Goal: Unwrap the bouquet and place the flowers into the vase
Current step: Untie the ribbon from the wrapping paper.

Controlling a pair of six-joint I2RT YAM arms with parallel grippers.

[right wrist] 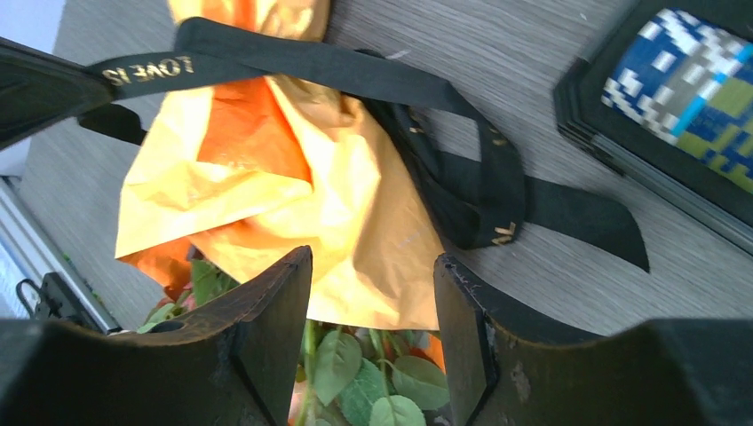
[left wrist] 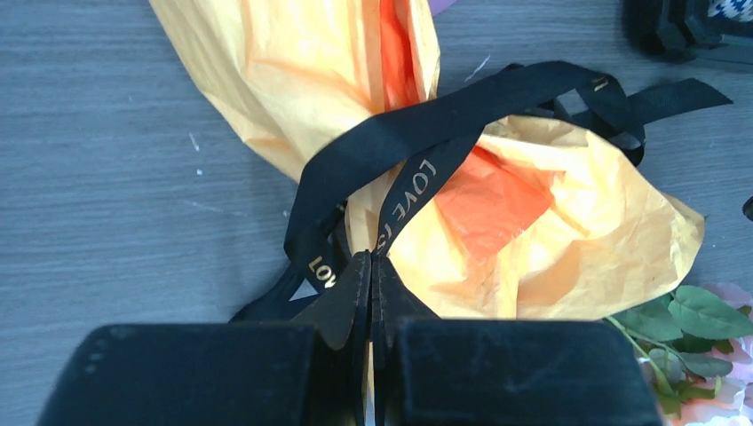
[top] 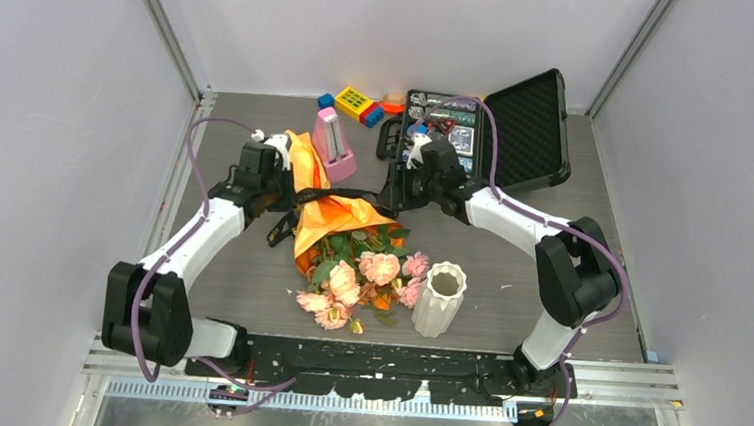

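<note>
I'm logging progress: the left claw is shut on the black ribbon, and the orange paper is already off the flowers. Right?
No. The orange paper is not off: the top external view shows it wrapped round the flowers, only the blooms poking out. The left claw is shut on the black ribbon.

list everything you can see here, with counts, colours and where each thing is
bouquet: one, orange paper wrap, lying at table centre
ribbon: one, black with pale lettering, tied round the wrap
flowers: a bunch, pink and peach with green leaves, at the wrap's near end
vase: one, white ribbed, upright, right of the blooms
pink metronome-shaped object: one, pink, behind the wrap
toy blocks: small cluster, yellow, blue, red, far edge
case: one, black, open, far right
table: one, grey woodgrain
left claw: one, black, shut on the ribbon
right claw: one, black, open over the wrap, holding nothing
</note>
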